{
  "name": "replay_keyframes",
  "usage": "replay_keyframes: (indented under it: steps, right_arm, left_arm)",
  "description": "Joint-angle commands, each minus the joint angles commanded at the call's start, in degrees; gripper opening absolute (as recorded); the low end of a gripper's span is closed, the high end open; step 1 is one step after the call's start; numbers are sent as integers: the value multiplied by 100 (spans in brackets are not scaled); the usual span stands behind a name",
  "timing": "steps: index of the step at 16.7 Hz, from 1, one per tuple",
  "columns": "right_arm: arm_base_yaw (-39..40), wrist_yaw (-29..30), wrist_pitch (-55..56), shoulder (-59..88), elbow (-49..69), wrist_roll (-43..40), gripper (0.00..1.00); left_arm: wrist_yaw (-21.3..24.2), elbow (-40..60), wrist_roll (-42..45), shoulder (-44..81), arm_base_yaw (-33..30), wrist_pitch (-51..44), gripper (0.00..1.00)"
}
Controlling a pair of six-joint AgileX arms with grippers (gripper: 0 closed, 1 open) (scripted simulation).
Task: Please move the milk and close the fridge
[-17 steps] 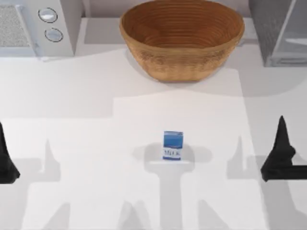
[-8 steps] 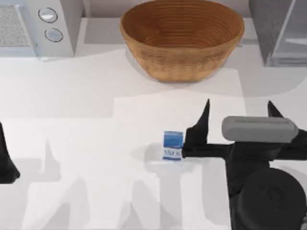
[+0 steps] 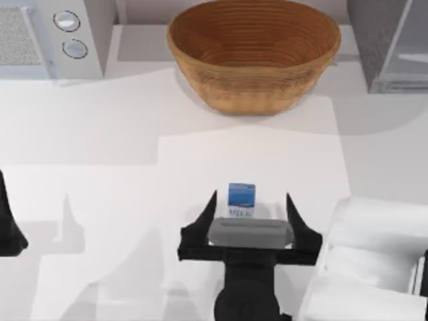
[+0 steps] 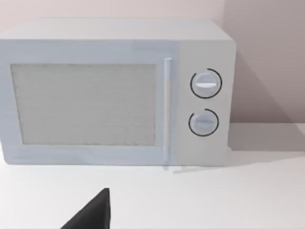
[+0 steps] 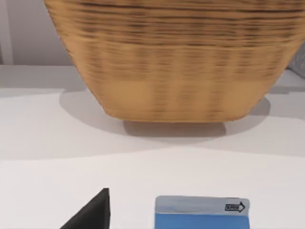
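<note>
The milk is a small blue and white carton standing upright in the middle of the table; its blue top also shows in the right wrist view. My right gripper is open on the milk's near side. In the top view one dark finger lies to the carton's left and the other to its right, neither touching it. The fridge stands at the far right corner, with a dark speckled side and a pale door panel. My left gripper is parked at the left edge.
A large wicker basket sits at the back centre, beyond the milk. A pale microwave with two round knobs occupies the far left corner. The right arm's white link covers the near right of the table.
My right arm has swung from the right side to the middle of the table, bringing its open gripper up to the milk. Neither the milk nor the left arm has moved.
</note>
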Motion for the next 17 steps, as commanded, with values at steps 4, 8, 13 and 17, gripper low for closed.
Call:
replay_keyframes:
  steps: [4,8,13,17]
  right_arm:
    - [80,128,369,655,402,59,100]
    - [82,131,378,671,413,60,100]
    - [-231,-182,286,703,568,32,100]
    - [-547,-497,197,761,748,-2,100]
  left_arm:
    - [0,0,0,0,0,0,100]
    - [0,0,0,0,0,0,100]
    - [0,0,0,0,0,0,100]
    - [0,0,0,0,0,0,100]
